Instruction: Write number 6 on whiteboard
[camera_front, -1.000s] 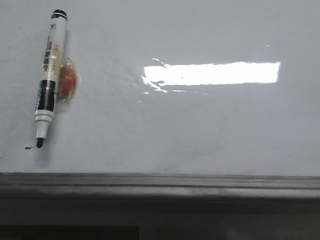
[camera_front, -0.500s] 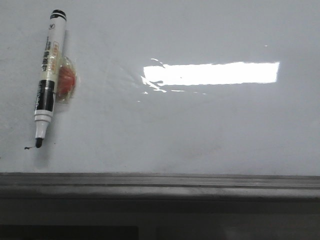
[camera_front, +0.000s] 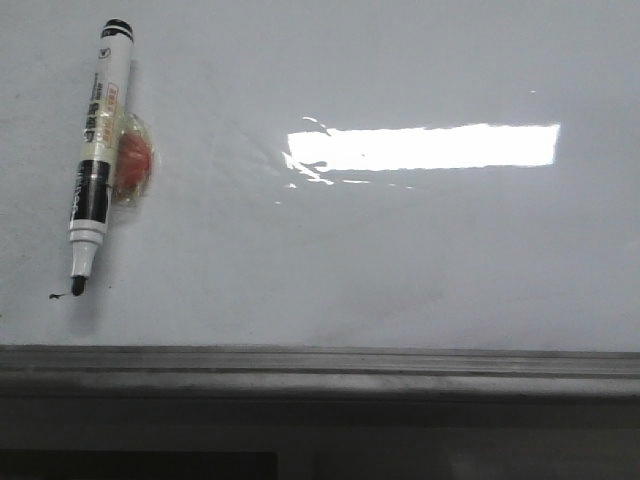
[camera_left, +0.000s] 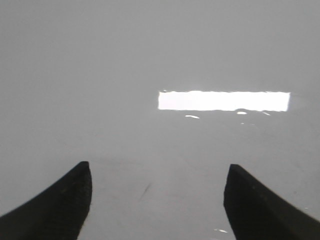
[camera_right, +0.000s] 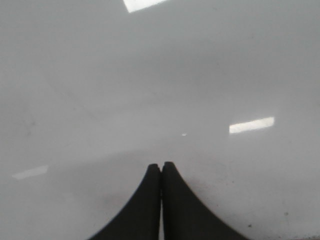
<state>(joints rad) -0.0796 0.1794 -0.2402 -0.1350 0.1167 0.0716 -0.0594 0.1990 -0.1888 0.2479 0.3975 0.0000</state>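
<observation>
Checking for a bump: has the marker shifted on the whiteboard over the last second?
No. The marker still lies with its tip beside the small black smudge.

Light: dim, grey, from overhead.
Glare: bright rectangular reflection on the whiteboard (camera_front: 400, 250), right of the marker (camera_front: 96, 150).
Shadows: soft, just beside the marker.
Focus: wrist views hazy, low contrast.

The whiteboard (camera_front: 400, 250) is glossy white with a bright white rectangular reflection and a grey frame (camera_front: 320, 365) along its near edge. The marker (camera_front: 95, 150) is white with black bands, black print, a black cap end and a black tip. Beside it sits a red blob (camera_front: 133, 160) under clear film. A tiny black smudge (camera_front: 55, 296) marks the board. The fingers (camera_left: 60, 205) are black.
</observation>
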